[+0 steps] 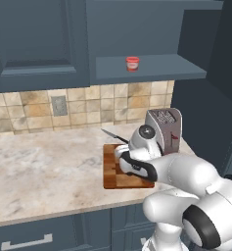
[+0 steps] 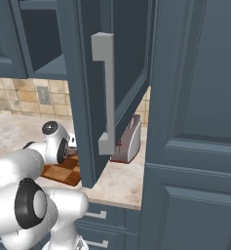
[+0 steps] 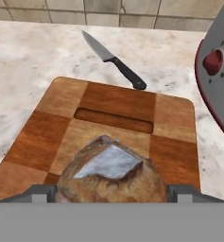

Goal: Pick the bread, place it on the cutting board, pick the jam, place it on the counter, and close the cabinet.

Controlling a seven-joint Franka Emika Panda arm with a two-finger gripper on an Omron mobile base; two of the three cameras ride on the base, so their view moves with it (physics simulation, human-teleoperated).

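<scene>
The bread (image 3: 111,172), a brown lumpy loaf with a pale patch on top, sits between my two fingertips (image 3: 41,193) over the near end of the cutting board (image 3: 113,113). My gripper (image 3: 111,194) is shut on the loaf. In the left base view my arm covers the right part of the cutting board (image 1: 111,171) and hides the bread. The red jam (image 1: 132,63) stands on the shelf of the open cabinet (image 1: 151,73). The cabinet door (image 2: 83,97) swings out toward me, its silver bar handle (image 2: 107,93) facing the right base camera. The counter (image 1: 44,166) stretches to the left.
A black-handled knife (image 3: 113,59) lies on the counter just beyond the board. A silver toaster (image 1: 164,127) with a red knob stands right of the board. A tall dark cabinet (image 2: 195,122) closes off the right side. Tiled wall behind.
</scene>
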